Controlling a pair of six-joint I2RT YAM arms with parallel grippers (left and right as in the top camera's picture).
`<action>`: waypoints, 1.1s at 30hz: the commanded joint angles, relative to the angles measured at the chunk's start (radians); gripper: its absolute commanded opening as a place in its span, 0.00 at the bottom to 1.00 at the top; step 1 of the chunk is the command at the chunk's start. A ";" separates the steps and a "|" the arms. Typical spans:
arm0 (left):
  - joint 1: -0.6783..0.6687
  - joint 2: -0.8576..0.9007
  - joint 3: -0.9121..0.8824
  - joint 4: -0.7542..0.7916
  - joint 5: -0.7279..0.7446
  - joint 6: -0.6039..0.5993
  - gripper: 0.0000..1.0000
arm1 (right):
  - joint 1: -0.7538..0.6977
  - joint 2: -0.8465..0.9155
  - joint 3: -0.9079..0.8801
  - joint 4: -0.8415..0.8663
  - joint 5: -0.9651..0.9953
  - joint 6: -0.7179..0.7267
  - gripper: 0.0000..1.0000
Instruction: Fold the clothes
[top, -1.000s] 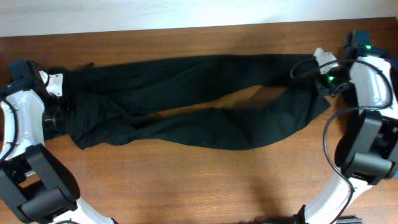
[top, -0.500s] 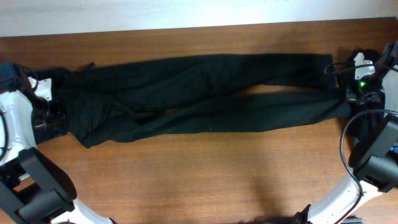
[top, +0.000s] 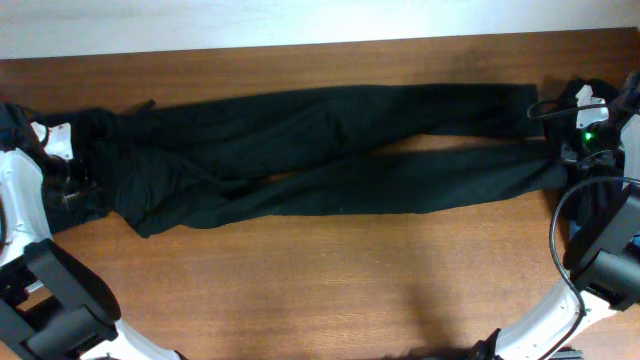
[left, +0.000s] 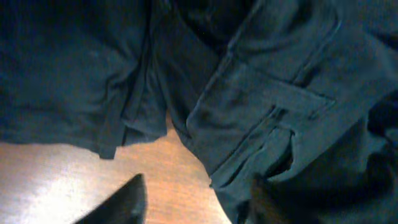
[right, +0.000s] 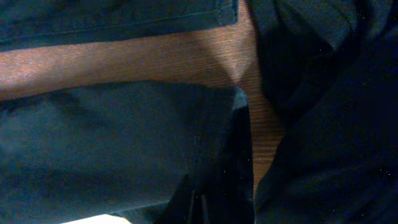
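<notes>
Black trousers (top: 330, 150) lie stretched full length across the wooden table (top: 300, 290), one leg end held up, ready for folding. My right gripper (right: 211, 199) pinches a leg cuff to hold it taut. My left gripper (left: 199, 199) hovers over the waist end, jaws parted, holding nothing.

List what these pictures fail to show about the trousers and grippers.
- Left wrist: the left gripper is cut off by the lower edge; one finger blurs into the dark trousers.
- Right wrist: the right gripper merges with black cloth; its grip is unreadable.
- Overhead: the grippers partly cover the waist and one leg end.
</notes>
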 joint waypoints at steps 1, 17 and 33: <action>0.002 -0.009 0.023 0.035 0.034 0.039 0.60 | -0.012 -0.012 0.006 0.006 -0.018 0.009 0.04; 0.001 0.151 -0.003 0.159 0.246 0.192 0.53 | -0.012 -0.012 0.006 0.007 -0.018 0.009 0.04; 0.001 0.145 0.042 0.098 0.250 0.192 0.00 | -0.012 -0.012 0.006 0.011 -0.018 0.009 0.04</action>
